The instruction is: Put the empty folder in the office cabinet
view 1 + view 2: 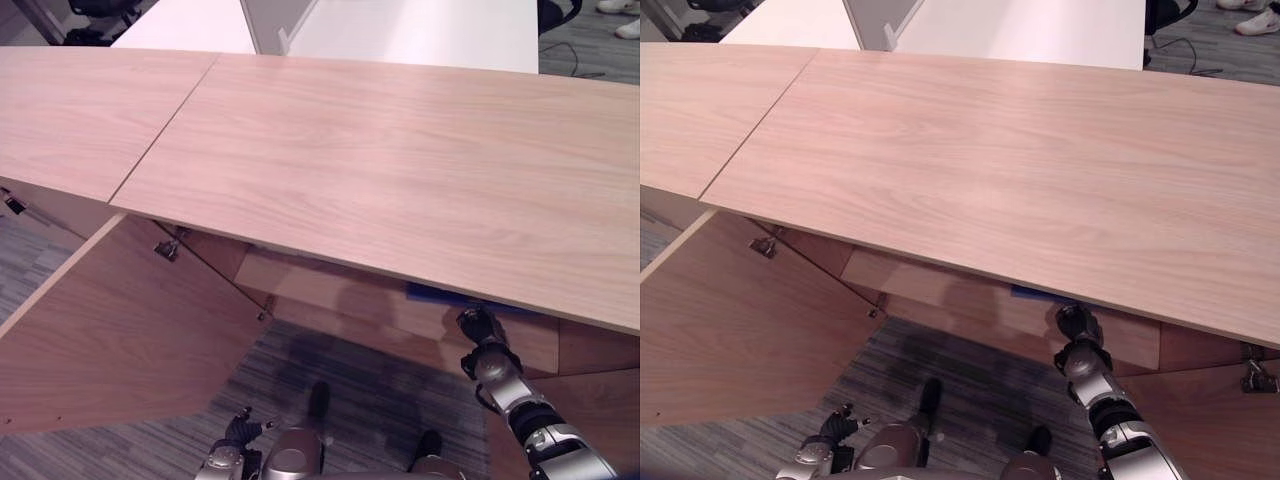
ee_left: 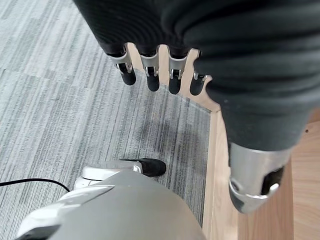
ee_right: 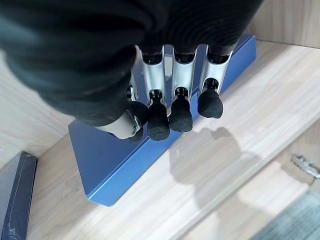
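The cabinet's wooden top (image 1: pixel 400 160) hid most of the interior, leaving just a sliver of the blue folder (image 1: pixel 432 293) visible beneath its edge. The folder (image 3: pixel 115 160) lay flat on the cabinet shelf (image 3: pixel 240 145). The right hand (image 3: pixel 172 90) hung above it, fingers curled, clasping nothing. The left hand (image 2: pixel 155 70) hung low over the carpet (image 2: pixel 55 100) beside the open door (image 1: pixel 110 330), fingers relaxed.

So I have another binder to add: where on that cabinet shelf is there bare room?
The shelf is bare in front of the blue folder, toward its front edge. The back is crowded: the folder lies under the right robot hand, with a dark flat item beside it.
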`<state>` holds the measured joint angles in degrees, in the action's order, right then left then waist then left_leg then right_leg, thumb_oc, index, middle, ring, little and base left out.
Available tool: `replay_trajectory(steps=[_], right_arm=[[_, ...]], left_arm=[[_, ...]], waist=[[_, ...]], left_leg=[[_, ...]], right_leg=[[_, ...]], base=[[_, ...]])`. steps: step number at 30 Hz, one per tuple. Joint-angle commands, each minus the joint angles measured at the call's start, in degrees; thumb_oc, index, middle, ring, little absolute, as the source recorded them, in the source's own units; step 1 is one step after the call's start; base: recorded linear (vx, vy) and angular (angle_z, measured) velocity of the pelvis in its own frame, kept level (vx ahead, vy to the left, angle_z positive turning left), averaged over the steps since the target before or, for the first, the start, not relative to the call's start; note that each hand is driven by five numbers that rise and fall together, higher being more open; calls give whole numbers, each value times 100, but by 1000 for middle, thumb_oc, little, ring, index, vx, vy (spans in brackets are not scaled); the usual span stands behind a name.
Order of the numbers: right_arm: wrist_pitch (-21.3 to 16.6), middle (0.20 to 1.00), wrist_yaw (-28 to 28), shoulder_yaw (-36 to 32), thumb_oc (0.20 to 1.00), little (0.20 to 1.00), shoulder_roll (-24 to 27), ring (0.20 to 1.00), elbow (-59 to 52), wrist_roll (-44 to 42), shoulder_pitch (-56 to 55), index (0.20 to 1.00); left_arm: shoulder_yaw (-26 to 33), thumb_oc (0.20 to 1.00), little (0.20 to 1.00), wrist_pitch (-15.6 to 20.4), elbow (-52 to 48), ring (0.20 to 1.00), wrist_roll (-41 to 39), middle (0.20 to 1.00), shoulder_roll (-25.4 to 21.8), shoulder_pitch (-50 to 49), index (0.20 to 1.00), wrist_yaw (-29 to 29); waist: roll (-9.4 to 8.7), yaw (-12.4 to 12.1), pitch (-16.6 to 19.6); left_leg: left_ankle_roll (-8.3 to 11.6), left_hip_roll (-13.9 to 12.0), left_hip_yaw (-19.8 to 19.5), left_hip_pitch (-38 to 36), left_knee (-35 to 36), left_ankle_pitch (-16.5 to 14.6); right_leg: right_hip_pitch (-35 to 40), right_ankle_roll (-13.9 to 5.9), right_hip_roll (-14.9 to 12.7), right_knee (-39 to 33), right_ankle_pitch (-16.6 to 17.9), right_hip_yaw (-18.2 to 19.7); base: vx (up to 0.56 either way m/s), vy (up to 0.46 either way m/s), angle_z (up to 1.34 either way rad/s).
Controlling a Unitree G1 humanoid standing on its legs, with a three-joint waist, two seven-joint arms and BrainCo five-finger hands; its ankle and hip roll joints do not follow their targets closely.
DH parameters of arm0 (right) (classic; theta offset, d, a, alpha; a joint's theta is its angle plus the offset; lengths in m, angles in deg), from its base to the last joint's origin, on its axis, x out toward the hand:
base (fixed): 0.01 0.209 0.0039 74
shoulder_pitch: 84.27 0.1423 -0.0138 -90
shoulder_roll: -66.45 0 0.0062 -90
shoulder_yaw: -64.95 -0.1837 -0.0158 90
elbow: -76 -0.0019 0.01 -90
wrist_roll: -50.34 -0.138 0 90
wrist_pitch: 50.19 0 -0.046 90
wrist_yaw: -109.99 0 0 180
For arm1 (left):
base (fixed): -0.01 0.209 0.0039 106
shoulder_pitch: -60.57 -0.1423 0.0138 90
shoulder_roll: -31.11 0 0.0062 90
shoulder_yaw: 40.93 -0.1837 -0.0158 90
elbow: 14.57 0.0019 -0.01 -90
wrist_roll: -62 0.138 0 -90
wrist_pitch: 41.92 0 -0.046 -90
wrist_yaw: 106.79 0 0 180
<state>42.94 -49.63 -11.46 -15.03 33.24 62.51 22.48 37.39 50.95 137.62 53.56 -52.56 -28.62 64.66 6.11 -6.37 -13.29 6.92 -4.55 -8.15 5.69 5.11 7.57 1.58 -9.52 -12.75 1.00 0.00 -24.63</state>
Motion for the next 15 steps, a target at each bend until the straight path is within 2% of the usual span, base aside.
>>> replay_trajectory(steps=[1, 15], right_arm=[[-71, 200, 246, 74, 200, 200, 34, 200, -80, -339, 516, 200], [-46, 200, 537, -14, 200, 200, 219, 200, 525, -723, 1420, 200]], left_arm=[[-202, 1000, 1000, 162, 33, 1000, -144, 1000, -155, 449, 1000, -140], [-467, 1000, 1000, 254, -174, 1000, -420, 1000, -195, 643, 1000, -213]], waist=[[-77, -147, -133], [83, -284, -567]], left_leg=[[135, -266, -47, -160, -105, -549], [147, -237, -116, 409, -218, -417]], right_leg=[[-747, -187, -543, 1192, -337, 182], [-1434, -185, -715, 1682, -439, 275]], base=[[-53, 33, -6], [-47, 14, 3]])
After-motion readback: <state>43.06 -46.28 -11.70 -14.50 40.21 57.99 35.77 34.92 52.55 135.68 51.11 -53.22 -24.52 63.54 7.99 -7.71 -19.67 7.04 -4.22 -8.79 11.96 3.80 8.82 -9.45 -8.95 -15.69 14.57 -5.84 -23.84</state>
